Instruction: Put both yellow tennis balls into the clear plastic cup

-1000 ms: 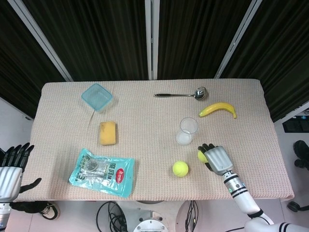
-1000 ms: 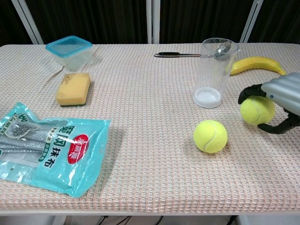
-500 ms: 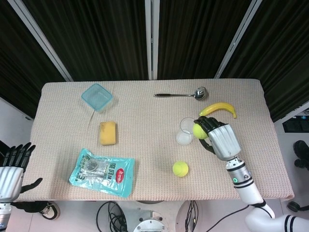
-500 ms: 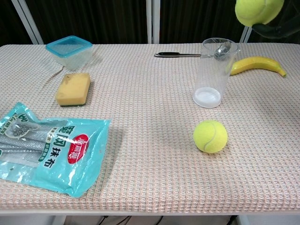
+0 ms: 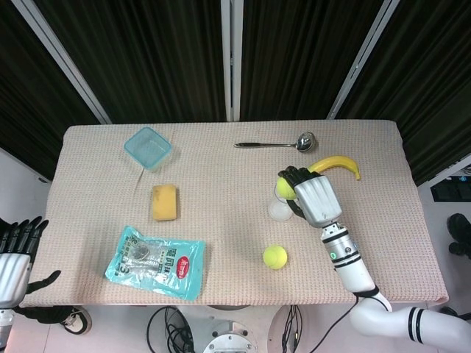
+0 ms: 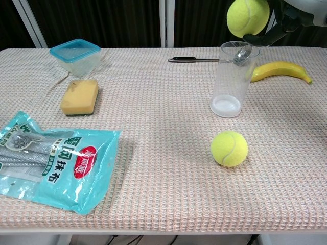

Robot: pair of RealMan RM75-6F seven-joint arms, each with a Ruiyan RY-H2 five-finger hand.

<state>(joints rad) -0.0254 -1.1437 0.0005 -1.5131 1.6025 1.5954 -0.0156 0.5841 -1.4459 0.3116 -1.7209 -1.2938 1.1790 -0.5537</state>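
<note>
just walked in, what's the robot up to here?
The right hand holds one yellow tennis ball in the air just above the mouth of the clear plastic cup, not yet released. The cup holds no ball. The second tennis ball lies on the table in front of the cup. The left hand is off the table's left edge, holding nothing.

Table (image 5: 221, 279): cup (image 6: 234, 79), ball (image 6: 229, 148), banana (image 6: 278, 70), spoon (image 5: 274, 144), sponge (image 6: 79, 96), container (image 6: 75, 56), packet (image 6: 48, 159).
</note>
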